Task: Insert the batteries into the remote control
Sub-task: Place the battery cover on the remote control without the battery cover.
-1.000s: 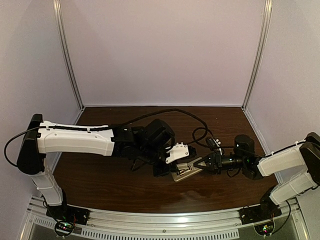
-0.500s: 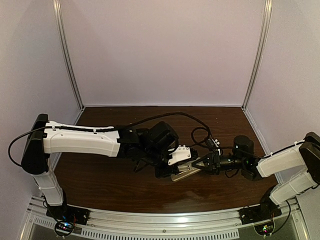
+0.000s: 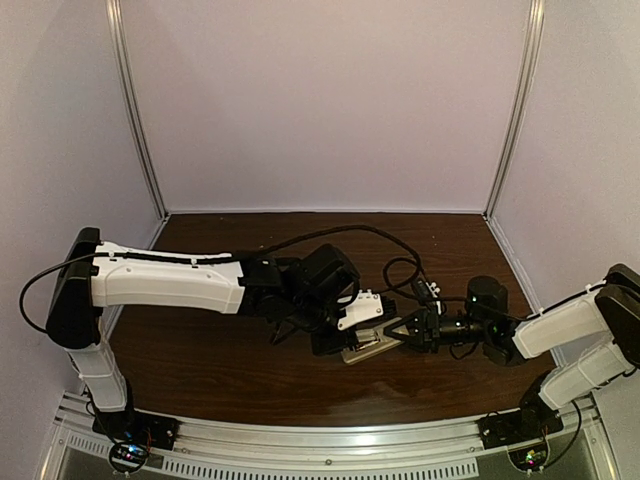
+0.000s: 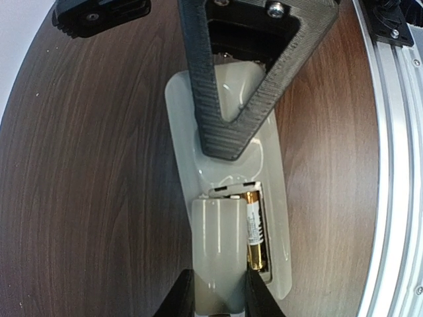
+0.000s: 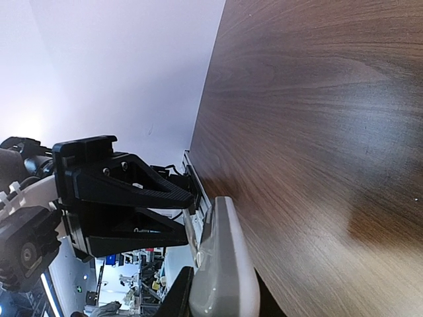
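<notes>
- At table (image 4: 99,198) centre, both arms meet over the remote control (image 4: 228,177), which is back side up with its compartment exposed.
- Left gripper (image 4: 218,294): narrow, fingers (image 4: 184,298) pressed to either side of a pale glossy panel, judged to be the battery cover (image 4: 218,244). The panel sits over the left part of the compartment.
- One battery (image 4: 254,228), gold with a pale end, lies seated in the right-hand slot, just beside the panel's edge.
- Second battery: not visible. It may lie under the panel; cannot tell.
- Right gripper (image 5: 221,294): closed on the remote's far end, one ribbed finger lying across its back, steadying it.
- Progress (judgement): late stage. At least one cell is loaded; the other is unconfirmed. The cover is not yet flush, so closing it remains.
</notes>
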You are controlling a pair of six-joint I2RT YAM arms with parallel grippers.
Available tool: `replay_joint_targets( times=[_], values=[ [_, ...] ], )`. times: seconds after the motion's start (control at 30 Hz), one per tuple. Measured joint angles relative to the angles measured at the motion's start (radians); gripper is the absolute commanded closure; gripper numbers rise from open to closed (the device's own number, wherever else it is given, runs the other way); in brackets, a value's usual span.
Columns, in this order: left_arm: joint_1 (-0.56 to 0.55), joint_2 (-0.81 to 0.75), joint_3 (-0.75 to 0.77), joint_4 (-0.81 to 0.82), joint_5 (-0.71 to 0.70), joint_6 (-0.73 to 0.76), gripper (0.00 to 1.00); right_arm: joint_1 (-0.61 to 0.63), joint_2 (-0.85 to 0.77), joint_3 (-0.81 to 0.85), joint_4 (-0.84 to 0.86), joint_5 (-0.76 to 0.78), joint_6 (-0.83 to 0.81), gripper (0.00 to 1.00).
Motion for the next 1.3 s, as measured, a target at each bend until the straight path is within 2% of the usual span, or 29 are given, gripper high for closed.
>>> replay_joint_targets(
  times=[0.77, 1.3],
  values=[
    [0.0, 0.008, 0.026, -0.016, 0.002, -0.029, 0.77, 0.031, 0.005, -0.025, 0.107, 0.092, 0.051, 1.0],
    [0.0, 0.035, 0.05, -0.047, 0.019, -0.041, 0.75, 0.046, 0.013, -0.033, 0.109, 0.121, 0.055, 1.0]
  ],
)
